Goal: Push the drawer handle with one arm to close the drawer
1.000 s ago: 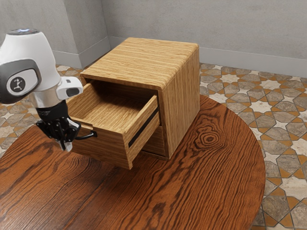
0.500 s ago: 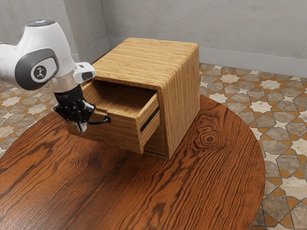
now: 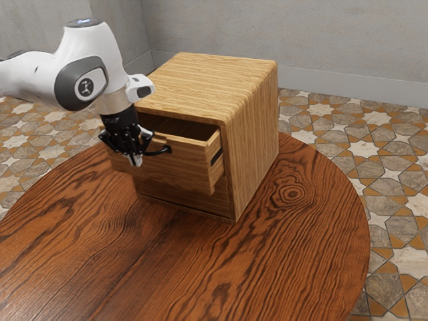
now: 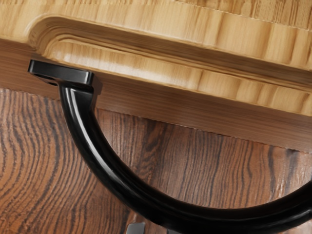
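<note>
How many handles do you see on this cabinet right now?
1: the curved black handle, on the front of the partly open drawer, right by the pincer. Any handle lower down could be hidden from view.

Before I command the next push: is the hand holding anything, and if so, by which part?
Nothing looks held: my hand is at the outer side of the black drawer handle, with no grip around it visible.

The handle (image 4: 95, 148) is cut off — by the wrist view's edge
</note>
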You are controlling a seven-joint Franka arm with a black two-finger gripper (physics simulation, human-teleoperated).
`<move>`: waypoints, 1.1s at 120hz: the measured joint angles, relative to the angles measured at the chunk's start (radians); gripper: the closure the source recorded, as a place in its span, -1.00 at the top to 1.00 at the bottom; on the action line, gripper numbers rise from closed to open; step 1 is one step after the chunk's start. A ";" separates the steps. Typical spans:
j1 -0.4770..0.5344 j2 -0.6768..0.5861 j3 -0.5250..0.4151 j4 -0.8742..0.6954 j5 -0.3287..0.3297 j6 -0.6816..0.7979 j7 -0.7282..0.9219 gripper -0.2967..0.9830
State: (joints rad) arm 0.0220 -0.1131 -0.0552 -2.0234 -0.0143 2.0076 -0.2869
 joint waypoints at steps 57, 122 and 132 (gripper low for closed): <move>-0.005 0.142 -0.004 0.170 0.026 0.022 0.008 -0.59; 0.002 -0.138 -0.039 -0.059 -0.002 0.016 0.006 -0.35; -0.002 -0.094 -0.022 0.154 -0.028 -0.106 0.001 -0.07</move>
State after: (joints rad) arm 0.0200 -0.2071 -0.0770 -1.8693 -0.0426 1.9014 -0.2858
